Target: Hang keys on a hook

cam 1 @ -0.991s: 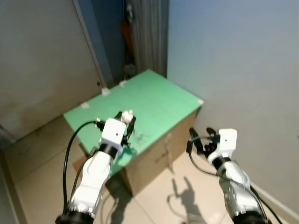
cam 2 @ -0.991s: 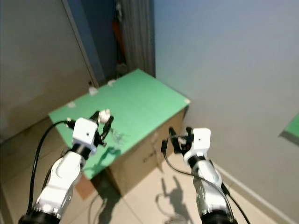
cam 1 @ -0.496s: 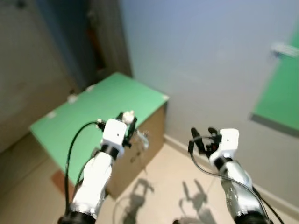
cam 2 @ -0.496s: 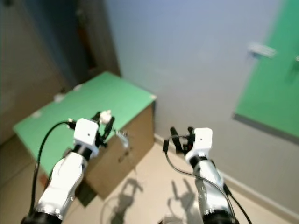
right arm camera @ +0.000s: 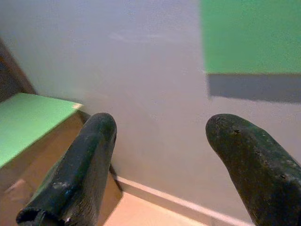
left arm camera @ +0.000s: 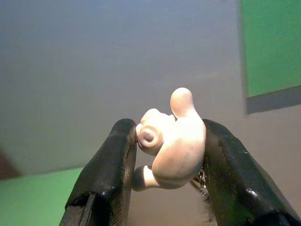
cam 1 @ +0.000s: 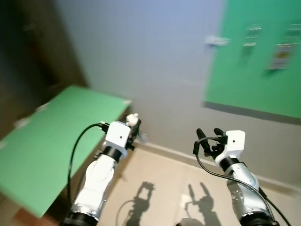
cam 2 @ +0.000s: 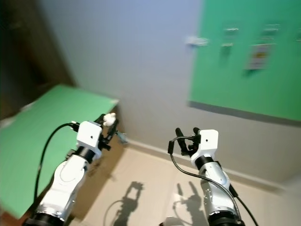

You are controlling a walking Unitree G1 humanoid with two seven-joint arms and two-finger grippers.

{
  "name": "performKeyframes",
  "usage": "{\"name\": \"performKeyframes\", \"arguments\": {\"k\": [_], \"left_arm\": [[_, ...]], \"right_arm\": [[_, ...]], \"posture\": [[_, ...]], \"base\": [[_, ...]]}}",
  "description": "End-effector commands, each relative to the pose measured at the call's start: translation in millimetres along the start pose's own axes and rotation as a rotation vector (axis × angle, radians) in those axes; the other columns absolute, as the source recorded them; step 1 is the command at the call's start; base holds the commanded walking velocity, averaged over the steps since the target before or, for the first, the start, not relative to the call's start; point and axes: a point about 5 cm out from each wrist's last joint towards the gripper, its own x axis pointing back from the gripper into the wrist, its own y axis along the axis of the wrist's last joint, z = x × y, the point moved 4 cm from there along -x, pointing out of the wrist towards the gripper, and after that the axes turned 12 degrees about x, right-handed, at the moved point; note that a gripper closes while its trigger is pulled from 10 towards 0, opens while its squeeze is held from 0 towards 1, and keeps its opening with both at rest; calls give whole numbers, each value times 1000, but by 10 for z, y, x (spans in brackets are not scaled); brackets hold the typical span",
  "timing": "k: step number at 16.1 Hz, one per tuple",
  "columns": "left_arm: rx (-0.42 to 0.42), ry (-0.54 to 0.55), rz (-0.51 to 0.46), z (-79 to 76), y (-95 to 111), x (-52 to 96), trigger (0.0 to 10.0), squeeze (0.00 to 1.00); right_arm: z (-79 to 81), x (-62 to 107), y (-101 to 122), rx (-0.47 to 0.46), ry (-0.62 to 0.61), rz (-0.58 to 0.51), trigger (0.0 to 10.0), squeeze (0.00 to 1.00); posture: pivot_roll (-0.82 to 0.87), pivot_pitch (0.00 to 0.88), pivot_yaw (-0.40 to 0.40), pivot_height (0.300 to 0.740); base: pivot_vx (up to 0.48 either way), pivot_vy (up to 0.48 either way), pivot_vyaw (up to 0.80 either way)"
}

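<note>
My left gripper (left arm camera: 162, 146) is shut on the keys' cream figurine charm (left arm camera: 171, 141), and metal keys (cam 1: 142, 137) dangle just below the fingers (cam 1: 133, 123). The left gripper is held up in front of me, beside the green-topped box (cam 1: 42, 146). A green board (cam 1: 263, 61) hangs on the grey wall up to the right, with a white strip (cam 1: 215, 41) at its left edge and hooks (cam 1: 253, 29) along its top. My right gripper (cam 1: 209, 139) is open with nothing between its fingers, raised at the right, below the board.
The cardboard box with the green top stands against the wall at the left. A small card tag hangs from a hook on the green board. Pale tiled floor (cam 1: 160, 183) lies ahead, with a skirting strip (cam 1: 169, 153) along the wall. A dark doorway area (cam 1: 28, 52) is at the far left.
The whole view has swung to the right: the green box slid to the left and the green board with hooks came into view. Both arms keep their pose, the left still holding the charm.
</note>
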Motion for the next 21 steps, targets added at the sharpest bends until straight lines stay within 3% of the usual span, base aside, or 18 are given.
{"name": "performKeyframes", "arguments": {"k": [1,3,5,8,11,13,19,21], "left_arm": [[0,11,1,56,-6,11,0,0],[10,21,-1,64,-14,9,0,0],[73,82,-8,131,-34,25,0,0],[156,221,19,306,-194,182,0,0],[144,168,60,98,-330,292,0,0],[148,156,66,51,-341,288,0,0],[109,164,29,165,-219,198,0,0],[105,146,28,134,-207,187,0,0]], "right_arm": [[63,-22,27,-1,18,-14,10000,0],[53,-18,32,0,17,-16,10000,0],[41,-14,46,2,14,-22,10000,0],[49,-21,110,25,24,-43,10000,0],[7,-34,134,45,37,-38,10000,0],[-15,-50,148,64,40,-30,10000,0],[56,-94,157,46,39,-35,10000,0],[84,-93,125,54,34,-17,10000,0]], "posture": [[-222,0,108,736],[-221,0,106,736],[-220,0,101,736],[-216,0,87,736],[-209,0,65,736],[-206,0,55,736],[-199,0,68,736],[-202,0,78,736]], "base": [[0,0,-756],[0,0,-756],[0,0,-756],[0,0,-756],[0,0,-756],[0,0,-753],[0,0,-102],[0,0,0]]}}
